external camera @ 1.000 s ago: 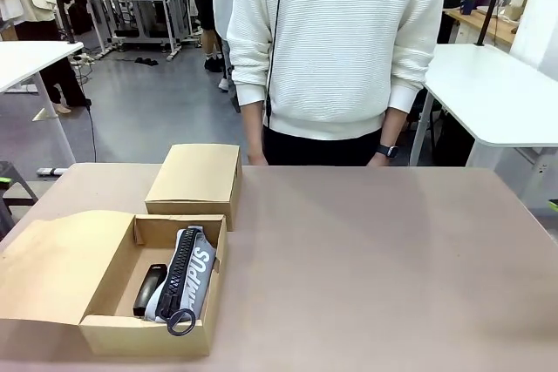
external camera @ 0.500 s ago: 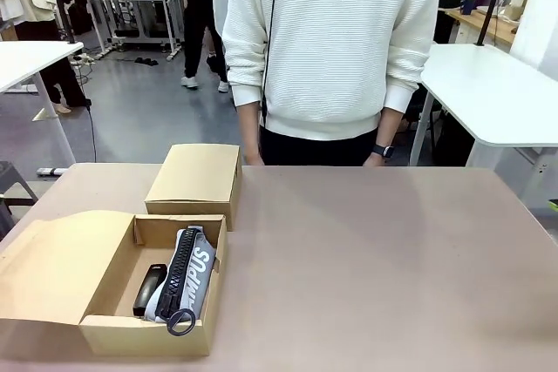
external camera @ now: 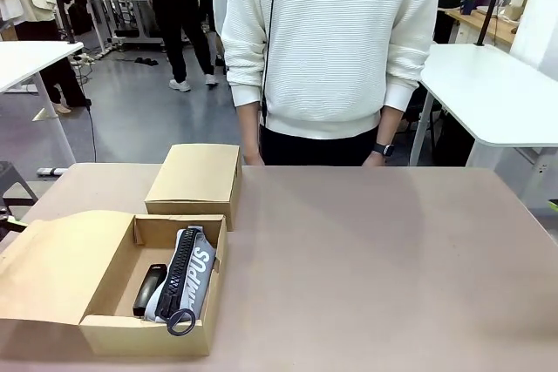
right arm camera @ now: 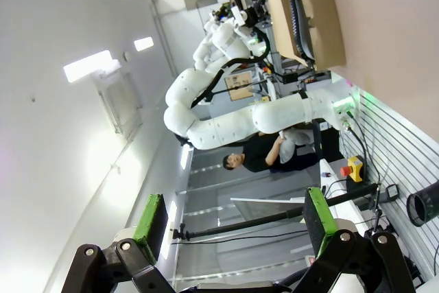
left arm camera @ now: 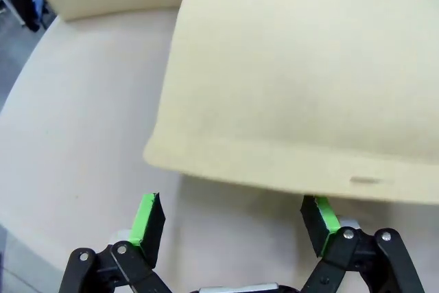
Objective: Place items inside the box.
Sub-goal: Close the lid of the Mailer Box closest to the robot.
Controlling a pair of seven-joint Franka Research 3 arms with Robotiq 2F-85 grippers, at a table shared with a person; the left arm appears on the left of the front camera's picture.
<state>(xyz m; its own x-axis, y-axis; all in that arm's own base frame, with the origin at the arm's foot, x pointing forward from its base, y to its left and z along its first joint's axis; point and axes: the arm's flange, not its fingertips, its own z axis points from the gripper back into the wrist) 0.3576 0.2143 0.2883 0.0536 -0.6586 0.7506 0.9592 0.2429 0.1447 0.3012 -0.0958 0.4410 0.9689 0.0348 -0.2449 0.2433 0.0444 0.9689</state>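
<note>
open box [external camera: 131,289] is being seen at the near left of the table [external camera: 375,259], lid flap [external camera: 52,267] folded out flat to its left. inside it a light grey zip pouch [external camera: 199,269] is lying on edge along the right wall, black zip [external camera: 180,278] uppermost, ring pull [external camera: 181,321] at the near end; a small black stapler [external camera: 149,290] is lying just beside it on the left. a navy pouch and a pen are not being made out; whether they are hidden under the grey pouch cannot be told.

handling, as judged: the pouch is being taken as soft, light fabric, likely to sag; best pinched across its narrow zip ridge near mid-length. the stapler is being taken as stiff, smooth and heavier for its size; best gripped across its slim sides. the cardboard is light and could be shoved by a nudge.

left gripper [left arm camera: 233,221] is hanging over the flap's edge, jaws spread, nothing between the green pads [left arm camera: 145,214]. right gripper [right arm camera: 233,221] is being held spread too, empty, aimed out into the room.

table surface: matt, tan, flat. a second box [external camera: 193,180], closed, is touching the open one's far wall. a person [external camera: 336,50] in a white sweater is standing at the far edge, hands low behind the table. other tables and people are showing beyond.
</note>
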